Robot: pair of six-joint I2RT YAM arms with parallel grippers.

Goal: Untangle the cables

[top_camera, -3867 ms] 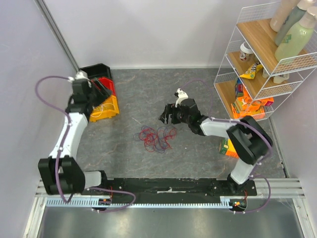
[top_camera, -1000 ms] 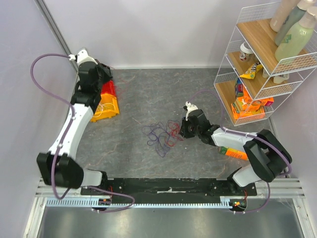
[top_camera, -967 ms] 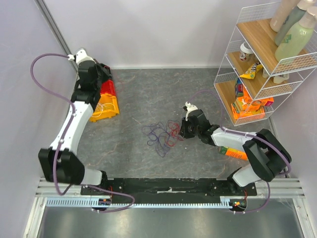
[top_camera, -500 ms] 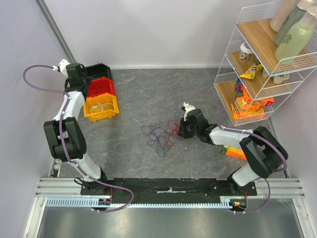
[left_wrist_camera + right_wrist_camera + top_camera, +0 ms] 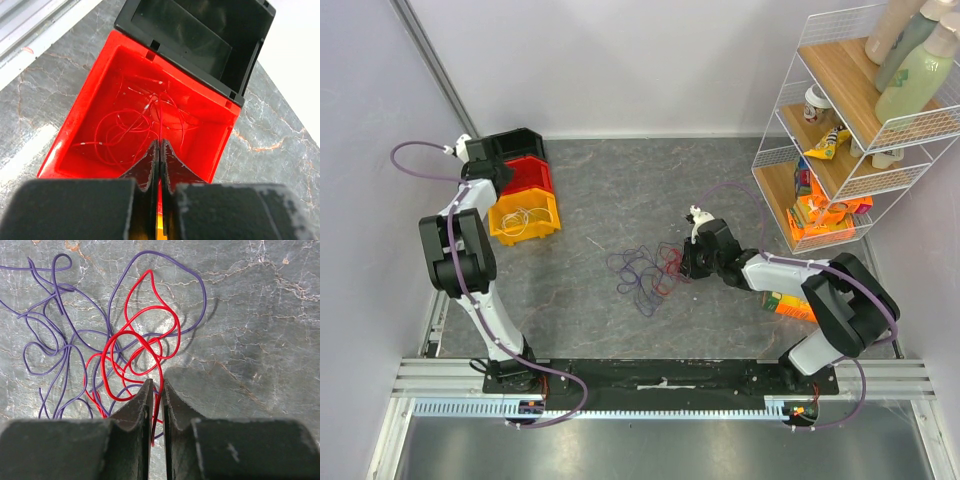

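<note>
Loose purple and red cables (image 5: 645,270) lie tangled mid-table. In the right wrist view a red cable (image 5: 145,340) loops over a purple cable (image 5: 65,345). My right gripper (image 5: 156,382) (image 5: 682,265) sits low at the tangle's right edge, shut on a strand of the red cable that runs between its fingers. My left gripper (image 5: 160,142) (image 5: 503,172) hangs over the red bin (image 5: 215,135) (image 5: 525,177), jaws shut. A thin red cable (image 5: 125,130) lies coiled in that bin, and one straight strand rises to the tips. A white cable (image 5: 525,215) lies in the orange bin (image 5: 510,238).
A black bin (image 5: 225,30) (image 5: 515,143) stands behind the red one, against the back wall. A wire shelf (image 5: 840,130) with bottles and packets fills the right side. An orange box (image 5: 785,305) lies under the right arm's forearm.
The left arm has stretched out forward toward the bins, its wrist now reaching the red bin from the left. The right gripper came down onto the tangle earlier and has stayed put since.
</note>
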